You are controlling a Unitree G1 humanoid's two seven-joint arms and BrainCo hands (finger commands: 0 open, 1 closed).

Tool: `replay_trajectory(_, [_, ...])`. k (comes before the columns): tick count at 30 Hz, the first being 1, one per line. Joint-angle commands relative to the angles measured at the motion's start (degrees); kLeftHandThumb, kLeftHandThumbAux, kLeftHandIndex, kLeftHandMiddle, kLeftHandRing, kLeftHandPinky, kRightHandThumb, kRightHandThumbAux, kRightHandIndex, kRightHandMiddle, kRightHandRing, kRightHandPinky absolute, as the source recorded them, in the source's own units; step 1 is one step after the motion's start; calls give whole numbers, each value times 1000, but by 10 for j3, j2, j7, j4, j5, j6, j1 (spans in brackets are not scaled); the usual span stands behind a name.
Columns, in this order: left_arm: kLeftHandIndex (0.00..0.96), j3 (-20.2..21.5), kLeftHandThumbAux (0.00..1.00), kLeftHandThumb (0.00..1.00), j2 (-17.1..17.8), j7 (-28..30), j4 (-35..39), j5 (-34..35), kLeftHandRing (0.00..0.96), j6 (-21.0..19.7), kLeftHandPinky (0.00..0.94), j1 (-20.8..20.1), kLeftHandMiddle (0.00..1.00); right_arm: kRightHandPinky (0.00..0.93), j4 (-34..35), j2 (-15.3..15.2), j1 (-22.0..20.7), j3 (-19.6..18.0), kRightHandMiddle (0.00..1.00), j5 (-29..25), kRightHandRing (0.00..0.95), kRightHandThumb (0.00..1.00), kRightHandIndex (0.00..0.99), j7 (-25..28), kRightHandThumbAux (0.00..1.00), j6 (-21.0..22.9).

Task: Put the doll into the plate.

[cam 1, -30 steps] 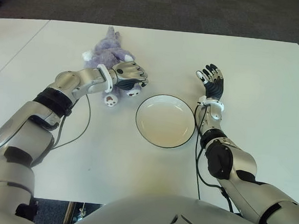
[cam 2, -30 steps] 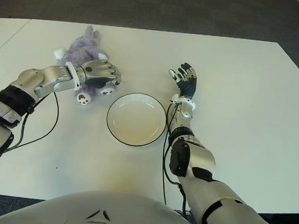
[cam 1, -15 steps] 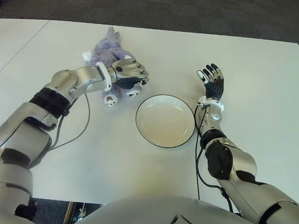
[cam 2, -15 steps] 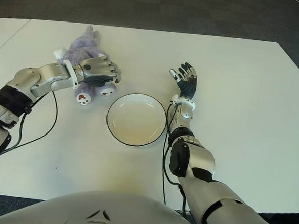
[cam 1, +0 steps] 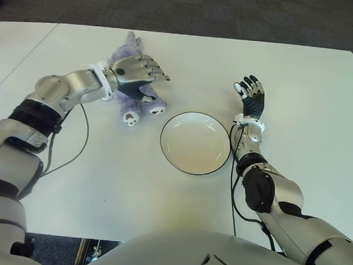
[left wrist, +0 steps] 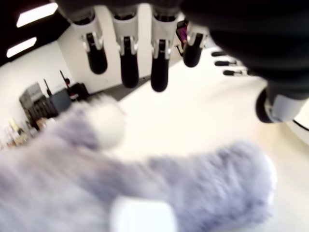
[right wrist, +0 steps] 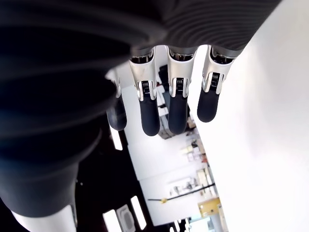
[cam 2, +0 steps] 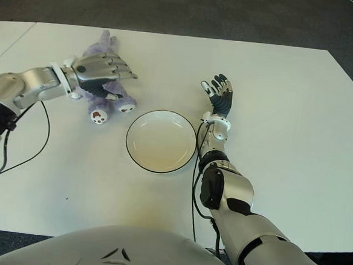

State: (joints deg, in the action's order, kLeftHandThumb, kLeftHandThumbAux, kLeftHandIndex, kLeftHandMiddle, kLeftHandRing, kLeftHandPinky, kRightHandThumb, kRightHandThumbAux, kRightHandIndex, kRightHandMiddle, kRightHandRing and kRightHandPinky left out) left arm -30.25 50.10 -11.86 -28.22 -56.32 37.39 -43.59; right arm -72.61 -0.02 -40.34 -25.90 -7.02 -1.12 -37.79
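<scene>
Our left hand (cam 1: 137, 71) was above the purple plush doll (cam 1: 134, 93), with its fingers (left wrist: 129, 60) stretched out and released, so it grasped nothing. From the left wrist view we saw the straight fingers over the soft fur, with a gap between them and the toy. We could not tell if the palm touched the doll.

We saw the doll lying on the white desk (cam 1: 301, 86), on the left side and a little farther from us than the plate (cam 1: 194, 143). Its two feet with white soles pointed toward the plate, and the nearer foot was just beside the plate's rim but apart from it. The body of the doll went away from us under the hand.

We found the plate near the middle of the desk. It was round and white with a thin dark rim, and it held nothing.

Our right hand (cam 1: 251, 95) showed to the right of the plate, near its far edge. It was raised with the fingers (right wrist: 148, 104) pointing up and relaxed, and it held nothing. A black cable (cam 1: 71, 146) hung from our left arm and lay on the desk.
</scene>
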Motion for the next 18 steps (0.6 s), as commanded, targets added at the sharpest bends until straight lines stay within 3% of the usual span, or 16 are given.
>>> replay_trajectory(1, [0,80,291,159,46,-111,36,-18,0,-42,0,10,0,179,-54,16,85,-7,231,-12,197,0,205,-6,822,147])
replay_trajectory(5, [0,113,266,166,55,-139,34,-2,0,-63,0,33,0,172,-54,16,85,-5,227,-10,194,0,208,-9,834,146])
replay_trajectory(8, [0,137,227,196,64,-139,31,24,0,-65,0,50,0,173,-54,16,85,-4,219,-10,191,0,209,-10,848,145])
replay_trajectory(9, [0,149,267,177,64,-135,35,35,0,-72,0,61,0,181,-54,17,85,-4,218,-10,191,0,208,-11,853,145])
replay_trajectory(10, [0,157,228,193,63,-131,38,43,0,-77,0,69,0,185,-54,17,85,-4,218,-10,193,0,209,-11,854,145])
replay_trajectory(18, [0,229,208,112,101,-41,112,114,0,-109,0,164,0,185,-53,21,85,-10,222,-16,199,0,215,-9,871,140])
